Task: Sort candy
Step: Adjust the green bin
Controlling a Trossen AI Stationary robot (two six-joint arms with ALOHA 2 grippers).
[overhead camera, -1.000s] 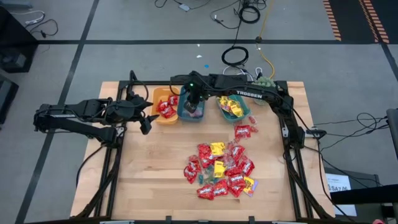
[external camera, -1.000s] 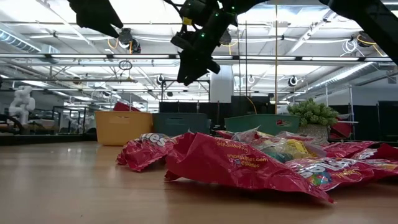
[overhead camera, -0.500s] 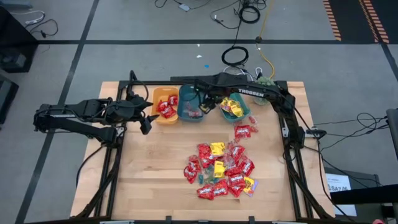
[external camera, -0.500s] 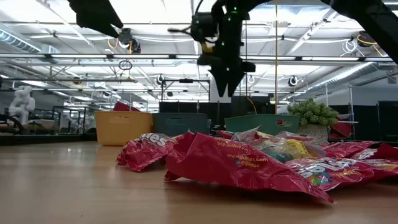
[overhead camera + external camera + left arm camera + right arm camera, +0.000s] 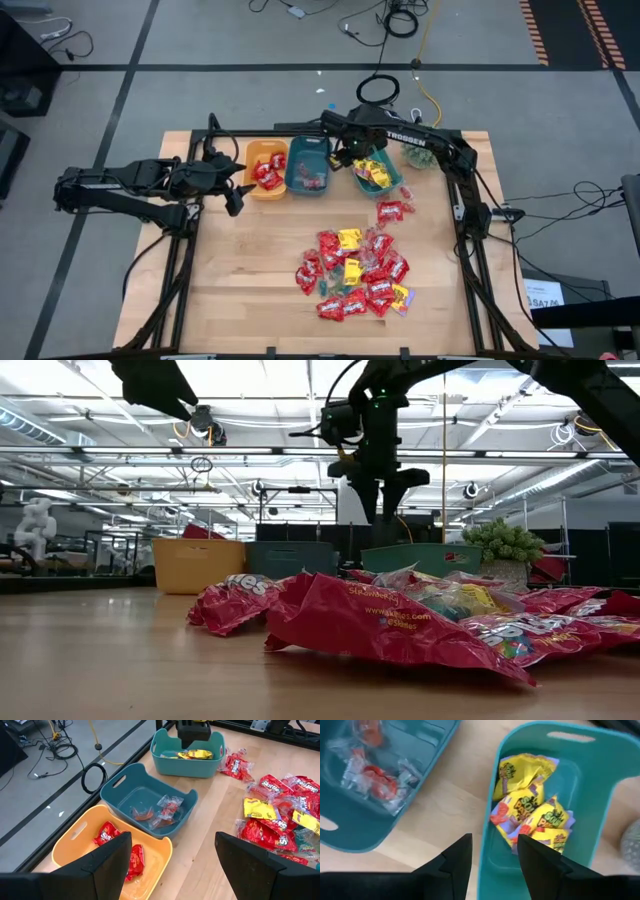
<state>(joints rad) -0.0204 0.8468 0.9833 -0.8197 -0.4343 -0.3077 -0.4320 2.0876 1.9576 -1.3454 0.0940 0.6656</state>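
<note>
Two dark fingers of our right gripper (image 5: 492,857) stand apart with nothing between them, above the left rim of the light teal plastic bin (image 5: 600,810) holding yellow packets (image 5: 530,805). Probably we turn back toward the unsorted candy pile (image 5: 355,272) near this bin. Our left gripper (image 5: 170,865) waits spread wide, empty, beside the orange bin (image 5: 75,845).
</note>
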